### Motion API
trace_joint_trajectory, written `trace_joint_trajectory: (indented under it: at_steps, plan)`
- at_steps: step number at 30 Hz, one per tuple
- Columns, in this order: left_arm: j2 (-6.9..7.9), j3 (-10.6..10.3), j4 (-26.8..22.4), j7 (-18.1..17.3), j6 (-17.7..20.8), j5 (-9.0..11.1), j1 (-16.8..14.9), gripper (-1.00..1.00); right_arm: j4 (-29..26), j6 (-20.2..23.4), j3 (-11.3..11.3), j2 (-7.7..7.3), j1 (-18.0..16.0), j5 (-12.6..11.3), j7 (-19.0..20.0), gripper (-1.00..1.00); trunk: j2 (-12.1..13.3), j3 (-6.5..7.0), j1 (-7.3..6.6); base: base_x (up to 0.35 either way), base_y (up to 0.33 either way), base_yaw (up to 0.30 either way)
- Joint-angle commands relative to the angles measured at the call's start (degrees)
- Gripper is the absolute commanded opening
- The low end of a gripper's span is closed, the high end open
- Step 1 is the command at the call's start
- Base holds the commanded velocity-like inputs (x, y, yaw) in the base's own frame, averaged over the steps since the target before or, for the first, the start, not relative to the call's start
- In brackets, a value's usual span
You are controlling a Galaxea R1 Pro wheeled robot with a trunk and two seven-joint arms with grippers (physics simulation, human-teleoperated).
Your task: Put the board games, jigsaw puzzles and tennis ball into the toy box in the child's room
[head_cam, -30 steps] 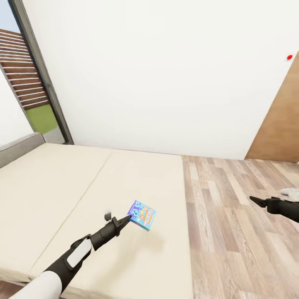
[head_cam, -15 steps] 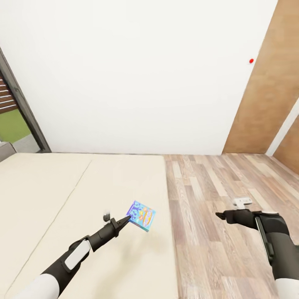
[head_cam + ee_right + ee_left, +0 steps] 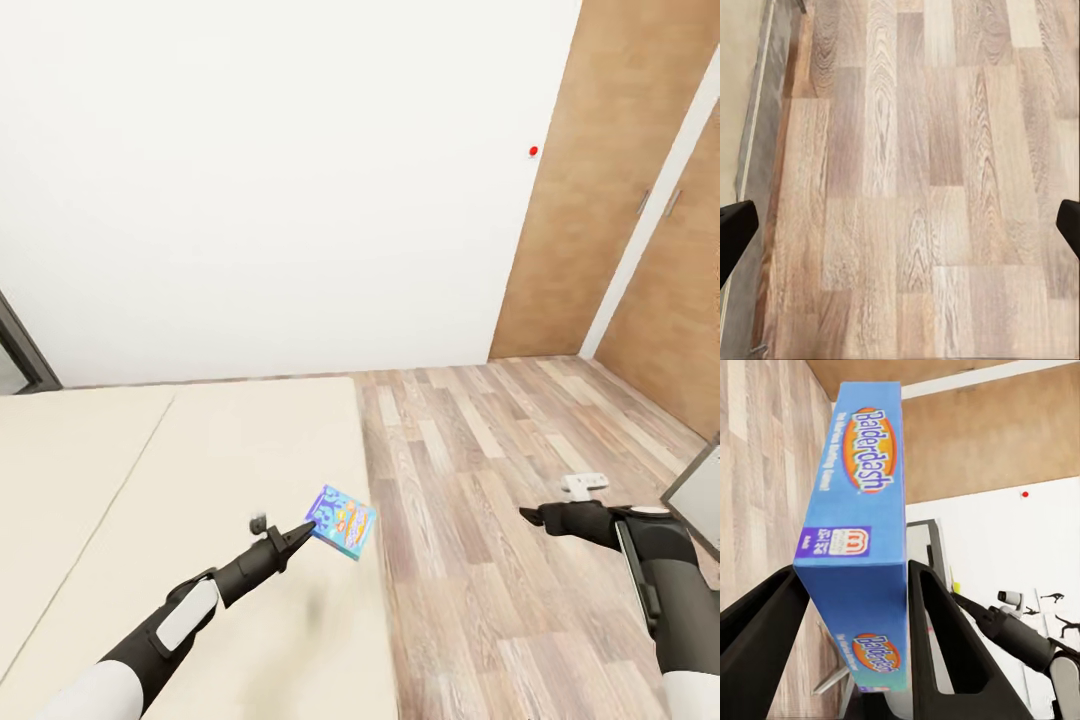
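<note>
A white wall (image 3: 280, 180) fills the far side of the room, with wood-panelled doors (image 3: 610, 200) to its right. A small red dot (image 3: 533, 152) sits on the wall close to the door edge. Wood-plank floor (image 3: 480, 520) spreads over the right half of the head view, and the pale bed (image 3: 150, 480) takes the left, its right edge running down the middle of the picture.

The left arm (image 3: 170, 625) reaches forward and up from the lower left, stretched almost straight over the bed near that right edge. Its left gripper (image 3: 303, 528) points toward the floor side, and its two dark fingers (image 3: 765, 630) are closed against the two sides of the board game (image 3: 342, 519). The blue box is lifted clear of the mattress, tilted, hanging just above the bed's right edge. In the left wrist view the box (image 3: 859, 532) runs away from the camera between the fingers, with the word "Balderdash" printed on its faces.

The right arm (image 3: 650, 570) comes in from the lower right, bent, with the forearm lying low over the floor and the right gripper (image 3: 535, 517) pointing left toward the bed. In the right wrist view its fingertips (image 3: 735, 229) stand wide apart at the picture's two edges, holding nothing, with bare planks between them and the bed's edge (image 3: 750, 112) to one side.
</note>
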Motion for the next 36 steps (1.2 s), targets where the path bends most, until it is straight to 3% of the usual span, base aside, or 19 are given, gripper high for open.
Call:
trace_joint_trajectory:
  at_steps: [1,22,36]
  plan:
    - [0.07,-0.2,0.0,0.0,0.4,0.7,0.0,-1.00,-0.7,0.1,-0.1,0.01,0.0,0.6,0.6,1.00,0.0,-0.05,0.00,0.000,0.000,-0.092]
    - [0.12,-0.2,0.0,0.0,0.2,0.7,0.3,-1.00,-4.9,0.1,-0.1,0.10,0.3,0.6,0.7,1.00,0.0,-0.05,0.00,0.097,-0.270,-0.008]
    - [0.12,-0.2,0.0,0.0,0.4,0.8,0.3,-1.00,-5.0,0.1,-0.1,0.10,0.3,0.6,0.8,1.00,0.0,-0.05,0.00,-0.097,-0.295,-0.007]
